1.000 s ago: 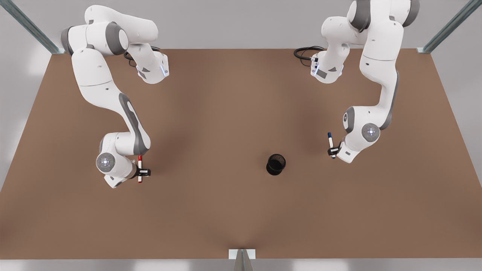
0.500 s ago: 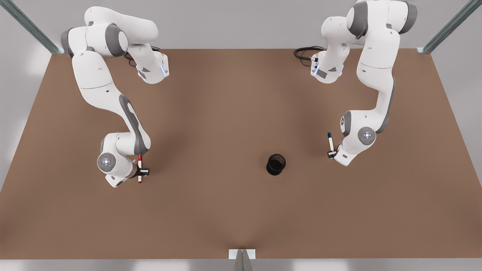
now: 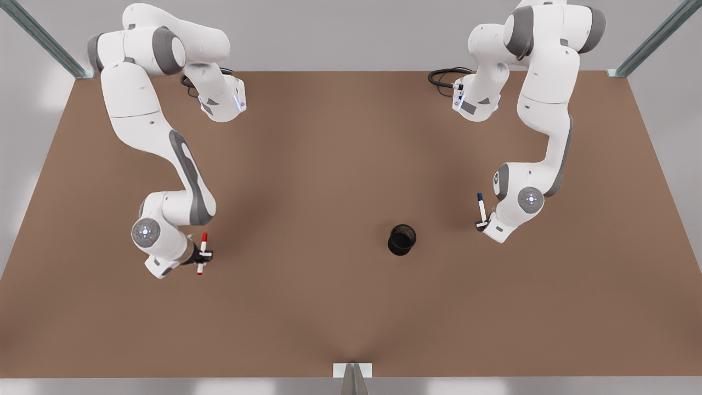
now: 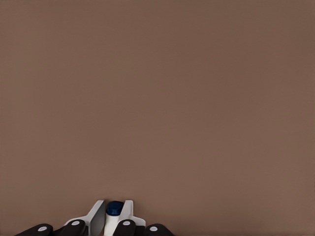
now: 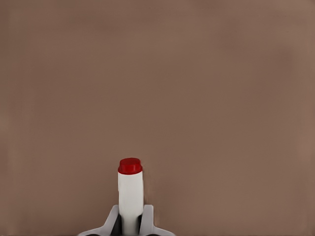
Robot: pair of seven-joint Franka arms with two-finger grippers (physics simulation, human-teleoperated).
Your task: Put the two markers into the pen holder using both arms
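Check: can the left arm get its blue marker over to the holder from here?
Probably yes. The left hand is shut on the blue marker, and bare table lies between it and the holder. The right hand, with the red marker, is far off.

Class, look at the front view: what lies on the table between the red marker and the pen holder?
Nothing: in the front view, bare brown table runs from the red marker to the pen holder.
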